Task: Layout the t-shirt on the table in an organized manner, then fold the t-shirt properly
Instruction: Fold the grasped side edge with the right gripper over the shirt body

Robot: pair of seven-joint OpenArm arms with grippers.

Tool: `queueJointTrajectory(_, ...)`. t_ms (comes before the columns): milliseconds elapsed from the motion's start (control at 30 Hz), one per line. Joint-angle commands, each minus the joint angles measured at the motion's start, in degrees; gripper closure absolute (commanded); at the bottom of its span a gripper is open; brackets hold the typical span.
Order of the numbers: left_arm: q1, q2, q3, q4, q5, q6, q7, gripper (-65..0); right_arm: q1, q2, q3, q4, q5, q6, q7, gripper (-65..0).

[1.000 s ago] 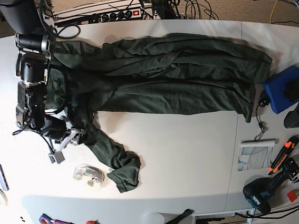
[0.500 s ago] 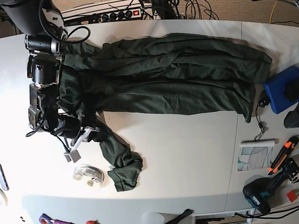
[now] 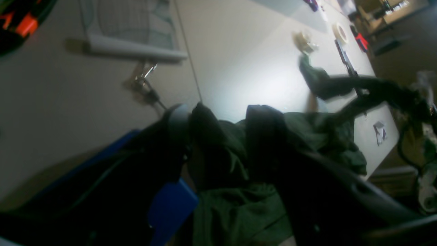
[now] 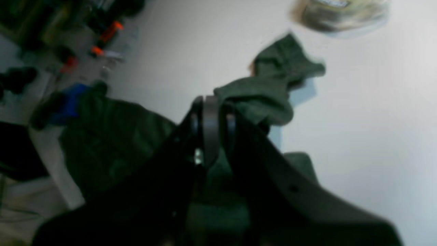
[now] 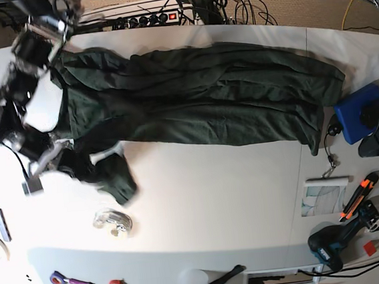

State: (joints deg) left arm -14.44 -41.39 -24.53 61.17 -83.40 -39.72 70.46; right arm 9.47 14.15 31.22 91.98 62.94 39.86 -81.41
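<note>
A: The white table [image 5: 222, 199] is crowded at its edges. Relative to the t-shirt [image 5: 205, 100], a blue box [image 5: 360, 112] sits just past its far end, a clear tape roll [image 5: 113, 221] lies near the dangling sleeve, and cables run along the back edge. The shirt itself lies bunched in a long band across the back half of the table.

B: What worries you?

A: The sleeve. The right gripper [image 4: 211, 102] has its jaws pressed together on a thin fold of sleeve fabric and has it lifted off the table. I'd judge that a pinch that small on thin cloth could slip out if the arm pulls hard. The hanging end could also sweep the tape roll.

B: And the right arm's pose?

A: It reaches along the shirt's sleeve end, angled outward and away from the body of the shirt, wrist high over the table.

B: The other arm?

A: The left gripper [image 3: 218, 116] hovers at the shirt's opposite end, by the blue box, its fingers [image 3: 263, 136] apart with cloth lying between and below them. I can't see it gripping anything.
</note>
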Motion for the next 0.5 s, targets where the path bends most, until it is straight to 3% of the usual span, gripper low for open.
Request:
queueJointTrajectory(0,-1.51,-1.60,-0.50,0.81,-1.60,-0.28,-1.11,-28.8,-0.85,0.79,0.46,3.93,2.21,0.14,1.41,0.0)
queueJointTrajectory(100,-1.60,-1.60,-0.50,0.81,-1.60,-0.28,-1.11,-28.8,-7.17,0.74,0.70,12.07,2.73,0.14,1.41,0.0)
queueJointTrajectory(200,-1.60,-1.60,-0.50,0.81,-1.60,-0.28,-1.11,-28.8,-11.89,0.39,0.59,17.79,7.45,0.14,1.41,0.0)
queueJointTrajectory(333,-1.60,-1.60,-0.50,0.81,-1.60,-0.28,-1.11,-28.8,-14.56,-3.34,0.17,22.82,8.44,0.14,1.41,0.0)
queueJointTrajectory(467,-1.60,-1.60,-0.50,0.81,-1.60,-0.28,-1.14,-28.8,-15.06,-7.02,-4.70,23.19,7.96,0.14,1.41,0.0)
